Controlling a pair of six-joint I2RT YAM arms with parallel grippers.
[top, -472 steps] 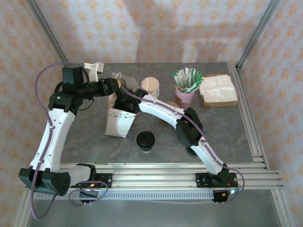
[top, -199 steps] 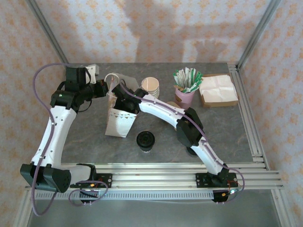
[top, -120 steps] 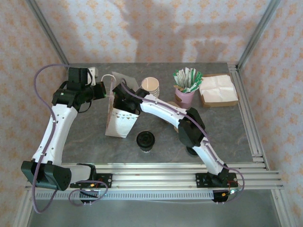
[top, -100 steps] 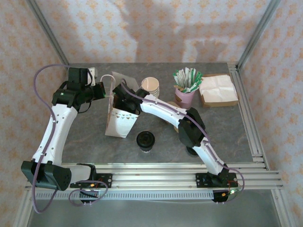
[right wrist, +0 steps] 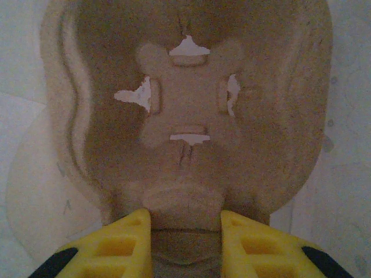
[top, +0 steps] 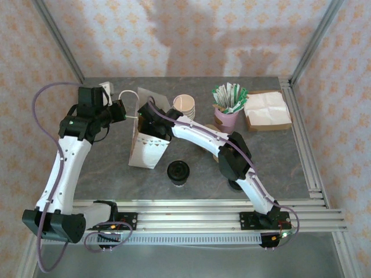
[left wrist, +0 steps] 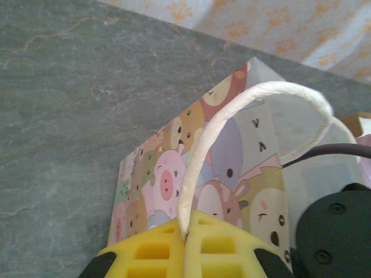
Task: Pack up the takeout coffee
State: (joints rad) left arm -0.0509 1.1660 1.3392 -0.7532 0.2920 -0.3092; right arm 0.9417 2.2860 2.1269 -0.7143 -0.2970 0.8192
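A cartoon-printed paper bag stands at the table's left middle. My left gripper is shut on the bag's white handle and holds it out to the left. My right gripper reaches down into the bag's mouth, its fingers on either side of a ridge of a brown pulp cup carrier whose slot is empty. In front of the bag stands a round black-topped thing. Its side looks dark, so I cannot tell whether it is the takeout coffee or a stack of lids.
To the right of the bag stands a stack of lidless cream cups. To its right are a purple cup of green-and-white sachets and a brown box of napkins. The right arm's elbow hangs over the table's middle.
My left gripper has drawn back to the left with the handle, pulling the bag's mouth wider. The right arm has stayed inside the bag.
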